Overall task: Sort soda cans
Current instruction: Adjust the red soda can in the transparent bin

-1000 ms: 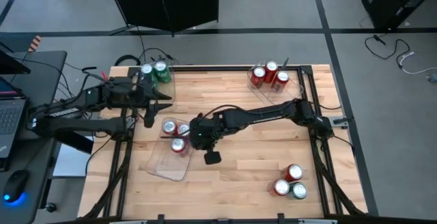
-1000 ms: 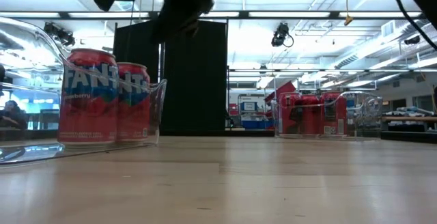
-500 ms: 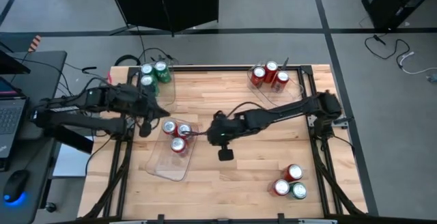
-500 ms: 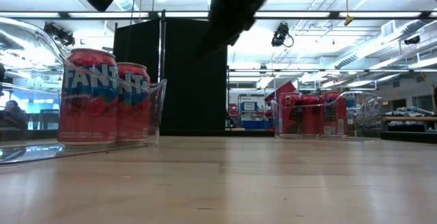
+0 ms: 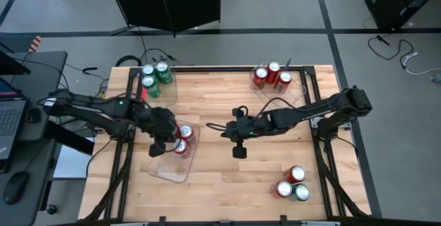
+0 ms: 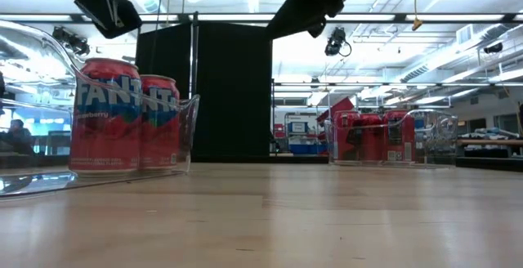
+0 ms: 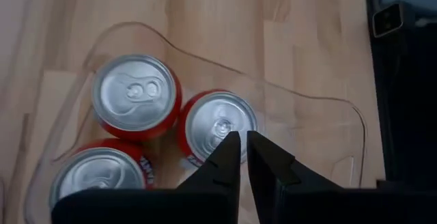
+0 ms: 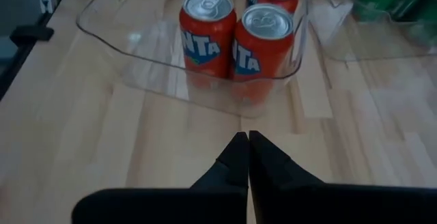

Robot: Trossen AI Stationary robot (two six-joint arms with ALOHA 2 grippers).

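Just under the left gripper [image 7: 239, 149] sit three red Fanta cans [image 7: 136, 98] in a clear plastic tray [image 7: 328, 115]; its jaws are nearly closed, with a thin gap, and hold nothing. The right gripper [image 8: 244, 149] hangs over bare table [image 5: 227, 185], jaws pressed together and empty; the same tray lies ahead of its tips. Three more red cans [image 5: 270, 76] sit in a far tray; green cans [image 5: 155, 74] fill another; three loose cans [image 5: 293, 183] stand well apart from both jaws.
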